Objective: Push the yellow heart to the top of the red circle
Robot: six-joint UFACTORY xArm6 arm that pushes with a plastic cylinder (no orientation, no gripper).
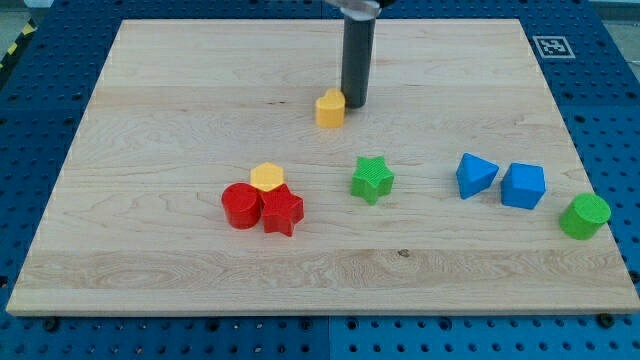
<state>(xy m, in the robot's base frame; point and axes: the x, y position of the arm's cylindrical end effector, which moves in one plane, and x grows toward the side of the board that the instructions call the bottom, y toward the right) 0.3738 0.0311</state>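
The yellow heart (330, 109) lies in the upper middle of the wooden board (150, 110). My tip (354, 104) stands right against its right side, touching or nearly so. The red circle (240, 206) lies lower down, left of centre. It is well below and to the left of the heart. A yellow hexagon (267, 178) sits against the red circle's upper right edge. A red star (283, 212) sits against the circle's right side.
A green star (372, 179) lies at the centre, below and right of the heart. A blue triangle (475, 175), a blue cube (523, 185) and a green cylinder (584, 216) stand in a row at the view's right.
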